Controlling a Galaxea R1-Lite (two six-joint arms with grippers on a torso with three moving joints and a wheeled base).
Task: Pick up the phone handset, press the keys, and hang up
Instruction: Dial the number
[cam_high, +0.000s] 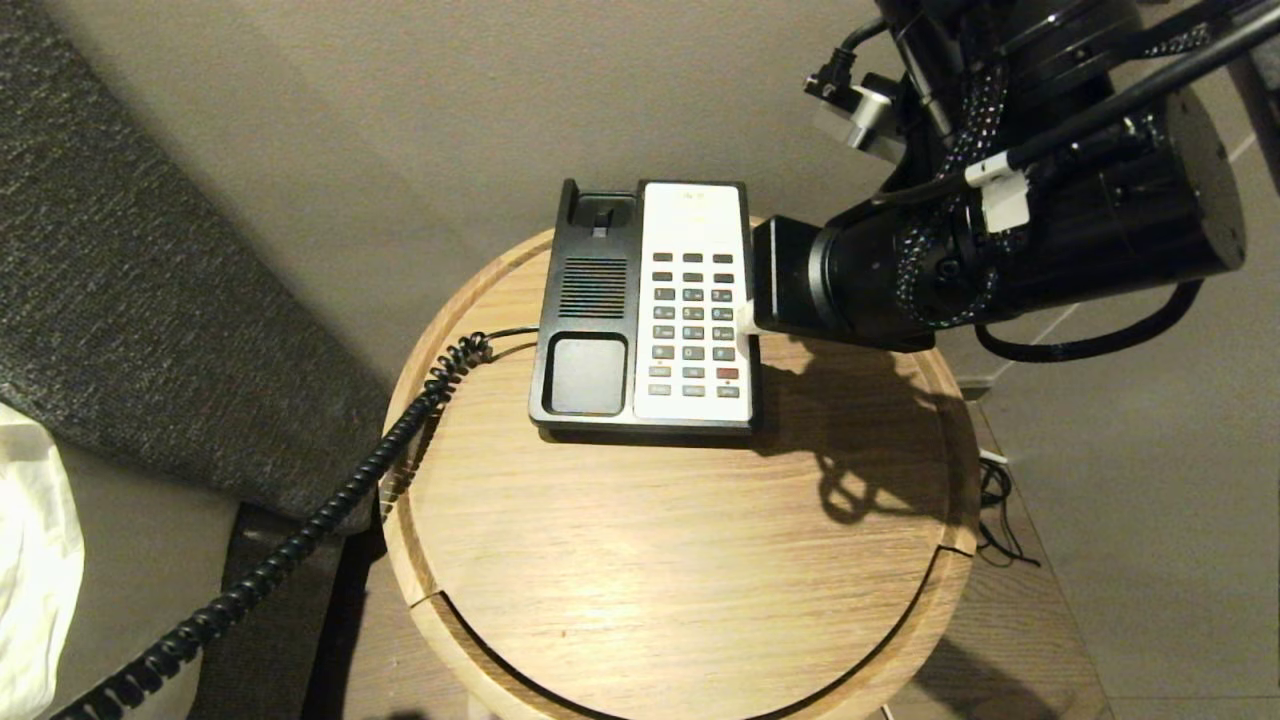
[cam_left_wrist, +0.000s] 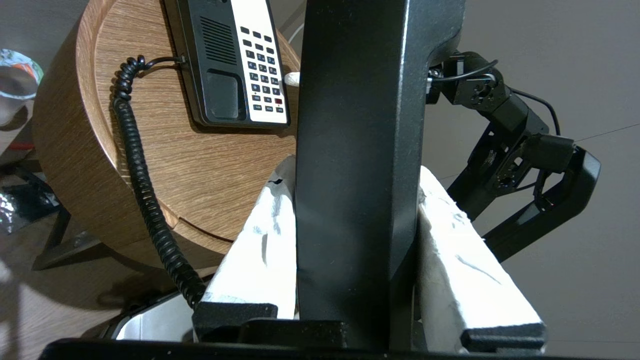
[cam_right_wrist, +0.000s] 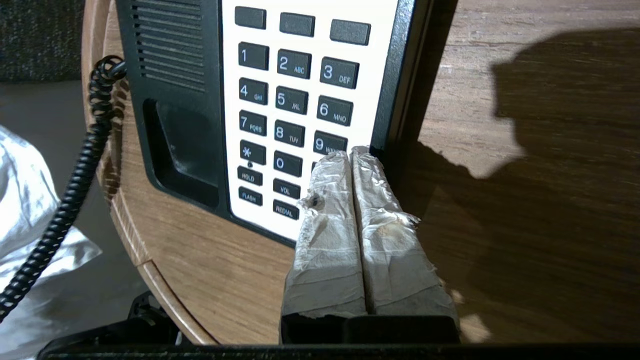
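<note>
handset (cam_left_wrist: 357, 150) glossy black; keys (cam_high: 692, 322) dark grey, one red; faceplate (cam_high: 695, 205) white

round wood table (cam_high: 700, 560), grey sofa (cam_high: 130, 290), white cloth (cam_high: 30, 560)

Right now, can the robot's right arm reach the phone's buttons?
Probably yes. The right gripper, fingers shut together, already sits at the keys by the 9, and nothing lies between; the left gripper holds the phone handset away.
</note>
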